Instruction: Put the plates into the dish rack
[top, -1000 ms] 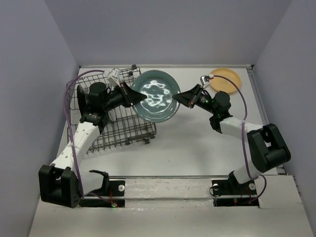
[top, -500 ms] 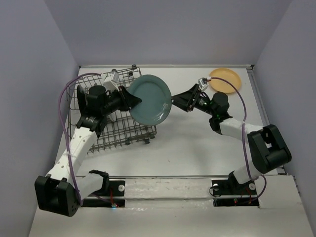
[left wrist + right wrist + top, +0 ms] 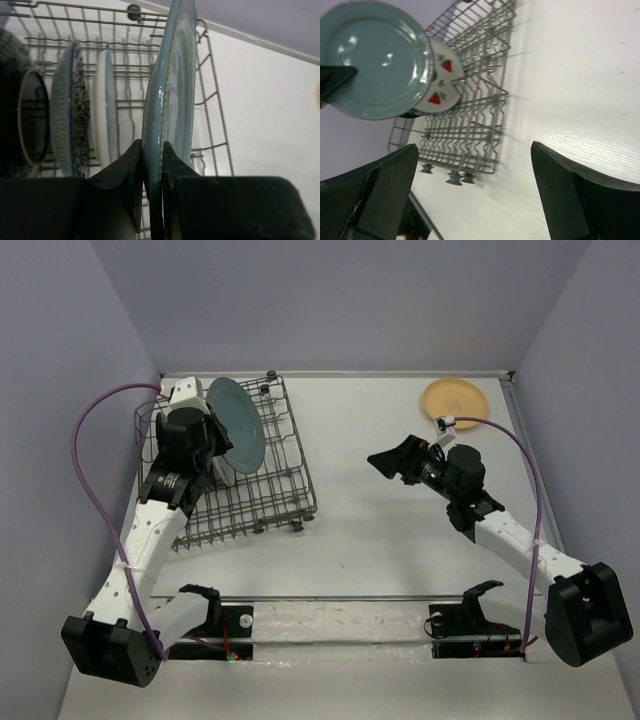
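Observation:
My left gripper [image 3: 214, 437] is shut on the lower rim of the teal plate [image 3: 238, 420] and holds it upright over the dish rack [image 3: 275, 490]. In the left wrist view its fingers [image 3: 131, 165] pinch the teal plate [image 3: 172, 90]. Left of it, a white plate [image 3: 105, 110], a blue-and-white floral plate [image 3: 70, 110] and a black bowl with a tan rim stand in the rack. The right wrist view shows the strawberry plate [image 3: 445, 82] behind the teal plate [image 3: 375, 60]. My right gripper [image 3: 385, 460] hangs open and empty over the table. The yellow-orange plate [image 3: 455, 400] lies flat at the back right.
The rack's right wall [image 3: 487, 65] and its small wheels [image 3: 455, 177] face the middle of the table. Purple cables [image 3: 90, 455] loop off both arms. A metal rail [image 3: 330, 597] runs along the near edge.
The right gripper let go of the teal plate, opened wide and drew back to the right. The left arm swung the plate left over the rack and turned it upright.

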Controlling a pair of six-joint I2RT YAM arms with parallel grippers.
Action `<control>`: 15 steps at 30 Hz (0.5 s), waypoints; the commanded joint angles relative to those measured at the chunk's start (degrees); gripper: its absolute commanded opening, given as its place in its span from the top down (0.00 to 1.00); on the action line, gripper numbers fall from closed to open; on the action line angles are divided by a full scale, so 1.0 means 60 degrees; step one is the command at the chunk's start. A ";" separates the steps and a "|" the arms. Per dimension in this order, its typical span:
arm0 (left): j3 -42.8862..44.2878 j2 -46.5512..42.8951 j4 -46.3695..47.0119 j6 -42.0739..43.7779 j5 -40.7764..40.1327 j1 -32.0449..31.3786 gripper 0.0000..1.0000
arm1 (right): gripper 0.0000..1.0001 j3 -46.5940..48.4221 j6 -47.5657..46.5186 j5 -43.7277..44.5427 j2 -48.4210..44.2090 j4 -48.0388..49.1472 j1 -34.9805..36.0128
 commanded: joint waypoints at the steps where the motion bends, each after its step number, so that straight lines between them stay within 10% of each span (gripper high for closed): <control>1: 0.0889 0.0425 0.0943 0.0578 -0.1915 0.0027 0.95 | 0.01 -0.0388 -0.0853 0.1381 -0.0442 -0.0742 0.0021; 15: 0.0567 0.1934 0.1718 0.1047 -0.3161 -0.0148 0.94 | 0.03 -0.0461 -0.0853 0.1571 -0.0721 -0.0757 0.0021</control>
